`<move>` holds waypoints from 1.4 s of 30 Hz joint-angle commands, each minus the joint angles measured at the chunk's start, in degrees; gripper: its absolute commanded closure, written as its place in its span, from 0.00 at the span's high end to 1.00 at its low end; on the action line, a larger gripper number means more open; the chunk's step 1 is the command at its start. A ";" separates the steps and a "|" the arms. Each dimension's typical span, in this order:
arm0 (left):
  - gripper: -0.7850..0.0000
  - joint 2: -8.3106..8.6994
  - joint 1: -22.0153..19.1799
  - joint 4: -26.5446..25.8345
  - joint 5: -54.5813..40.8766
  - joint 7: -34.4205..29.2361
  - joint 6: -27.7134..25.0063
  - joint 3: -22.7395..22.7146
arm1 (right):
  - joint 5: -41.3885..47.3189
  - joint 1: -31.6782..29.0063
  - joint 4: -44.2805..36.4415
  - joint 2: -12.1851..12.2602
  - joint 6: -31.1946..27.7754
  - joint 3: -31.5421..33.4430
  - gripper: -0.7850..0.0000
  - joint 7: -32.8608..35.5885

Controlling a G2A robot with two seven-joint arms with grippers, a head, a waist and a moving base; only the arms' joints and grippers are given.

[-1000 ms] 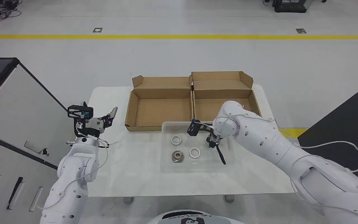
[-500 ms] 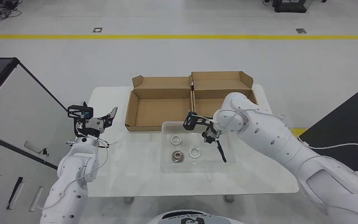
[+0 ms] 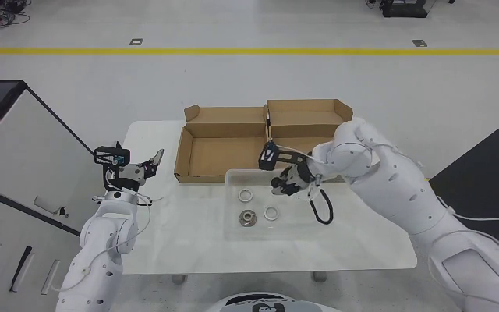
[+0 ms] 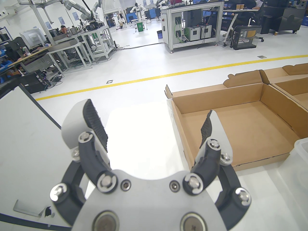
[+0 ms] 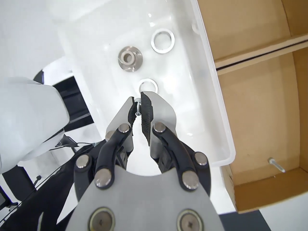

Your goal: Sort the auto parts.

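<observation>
My right gripper (image 5: 137, 104) is shut on a small silver screw (image 5: 137, 108) and hangs above the clear plastic tray (image 5: 211, 78); from above the right gripper (image 3: 279, 185) sits over the tray's (image 3: 234, 175) back right part. In the tray lie two white rings (image 5: 162, 41) (image 5: 147, 84) and a metal flanged bushing (image 5: 130, 58). A longer bolt (image 5: 276, 165) lies in the right cardboard box (image 5: 264, 111). My left gripper (image 4: 154, 123) is open and holds nothing, raised off the table's left side (image 3: 152, 162).
Two open cardboard boxes, the left box (image 3: 222, 154) and the right box (image 3: 337, 146), stand side by side behind the tray. The white table (image 3: 187, 234) has free room to the left and in front of the tray.
My right gripper has risen from the tray's right side and shifted back and left, its wrist turning, with the screw in it. The left arm has not moved.
</observation>
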 commanded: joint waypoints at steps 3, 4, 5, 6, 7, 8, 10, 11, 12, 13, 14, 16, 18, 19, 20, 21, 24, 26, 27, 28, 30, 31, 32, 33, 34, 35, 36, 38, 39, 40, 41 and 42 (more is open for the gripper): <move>1.00 0.00 0.00 0.00 0.00 0.00 0.00 0.00 | 7.76 -2.83 0.01 1.07 -4.49 4.12 0.00 -2.86; 1.00 0.00 0.00 0.00 0.00 0.00 0.00 0.00 | 9.79 -3.60 -0.01 1.30 -5.46 4.89 0.00 -3.83; 1.00 0.00 0.00 0.00 0.00 0.00 0.00 0.00 | 11.41 -4.27 0.03 1.55 -6.22 5.40 0.00 -4.59; 1.00 0.00 0.00 0.00 0.00 0.00 0.00 0.00 | 12.65 -4.79 0.15 1.80 -6.65 5.70 0.00 -5.02; 1.00 0.00 0.00 0.00 0.00 0.00 0.00 0.00 | 14.07 -5.25 0.16 2.00 -7.05 5.67 0.00 -5.42; 1.00 0.00 0.00 0.00 0.00 0.00 0.00 0.00 | 15.66 -5.59 0.42 2.15 -7.47 5.46 0.00 -5.83; 1.00 0.00 0.00 0.00 0.00 0.00 0.00 0.00 | 15.66 -5.59 0.42 2.15 -7.47 5.46 0.00 -5.83; 1.00 0.00 0.00 0.00 0.00 0.00 0.00 0.00 | 15.66 -5.59 0.42 2.15 -7.47 5.46 0.00 -5.83; 1.00 0.00 0.00 0.00 0.00 0.00 0.00 0.00 | 15.66 -5.59 0.42 2.15 -7.47 5.46 0.00 -5.83; 1.00 0.00 0.00 0.00 0.00 0.00 0.00 0.00 | 15.66 -5.59 0.42 2.15 -7.47 5.46 0.00 -5.83; 1.00 0.00 0.00 0.00 0.00 0.00 0.00 0.00 | 15.66 -5.59 0.42 2.15 -7.47 5.46 0.00 -5.83; 1.00 0.00 0.00 0.00 0.00 0.00 0.00 0.00 | 15.66 -5.59 0.42 2.15 -7.47 5.46 0.00 -5.83; 1.00 0.00 0.00 0.00 0.00 0.00 0.00 0.00 | 15.66 -5.59 0.42 2.15 -7.47 5.46 0.00 -5.83; 1.00 0.00 0.00 0.00 0.00 0.00 0.00 0.00 | 15.66 -5.59 0.42 2.15 -7.47 5.46 0.00 -5.83; 1.00 0.00 0.00 0.00 0.00 0.00 0.00 0.00 | 15.66 -5.59 0.42 2.15 -7.47 5.46 0.00 -5.83; 1.00 0.00 0.00 0.00 0.00 0.00 0.00 0.00 | 15.66 -5.59 0.42 2.15 -7.47 5.46 0.00 -5.83; 1.00 0.00 0.00 0.00 0.00 0.00 0.00 0.00 | 16.92 -6.61 1.04 2.39 -6.51 6.62 0.00 -8.20; 1.00 0.00 0.00 0.00 0.00 0.00 0.00 0.00 | 20.84 -7.38 2.53 2.85 -6.89 8.70 0.00 -8.32; 1.00 0.00 0.00 0.00 0.00 0.00 0.00 0.00 | 23.05 -7.85 3.25 3.14 -7.38 9.88 0.00 -7.98; 1.00 0.00 0.00 0.00 0.00 0.00 0.00 0.00 | 24.92 -8.26 3.77 3.46 -7.95 11.07 0.00 -7.34; 1.00 0.00 0.00 0.00 0.00 0.00 0.00 0.00 | 29.27 -9.45 4.07 4.05 -8.34 13.08 0.00 -6.71; 1.00 0.00 0.00 0.00 0.00 0.00 0.00 0.00 | 32.14 -10.17 3.82 4.32 -8.35 13.82 0.00 -6.72; 1.00 0.00 0.00 0.00 0.00 0.00 0.00 0.00 | 34.49 -10.72 3.46 4.64 -8.16 14.45 0.00 -6.53; 1.00 0.00 0.00 0.00 0.00 0.00 0.00 0.00 | 36.50 -11.16 3.18 4.96 -7.97 15.01 0.00 -6.33; 1.00 0.00 0.00 0.00 0.00 0.00 0.00 0.00 | 38.70 -11.56 2.75 5.24 -7.88 15.37 0.00 -6.24; 1.00 0.00 0.00 0.00 0.00 0.00 0.00 0.00 | 40.83 -11.81 2.22 5.49 -7.68 15.51 0.00 -6.04; 1.00 0.00 0.00 0.00 0.00 0.00 0.00 0.00 | 42.42 -11.82 1.67 5.73 -7.50 15.58 0.00 -5.86; 1.00 0.00 0.00 0.00 0.00 0.00 0.00 0.00 | 46.62 -11.50 0.54 6.03 -7.27 15.17 0.00 -5.62; 1.00 0.00 0.00 0.00 0.00 0.00 0.00 0.00 | 48.00 -11.02 0.19 6.15 -7.02 14.83 0.00 -5.38; 1.00 0.00 0.00 0.00 0.00 0.00 0.00 0.00 | 49.86 -10.50 -0.27 6.17 -6.88 14.24 0.00 -5.23; 1.00 0.00 0.00 0.00 0.00 0.00 0.00 0.00 | 51.15 -9.79 -0.54 6.17 -6.61 13.55 0.00 -4.96; 1.00 0.00 0.00 0.00 0.00 0.00 0.00 0.00 | 52.43 -9.06 -0.64 6.12 -6.54 12.76 0.00 -4.89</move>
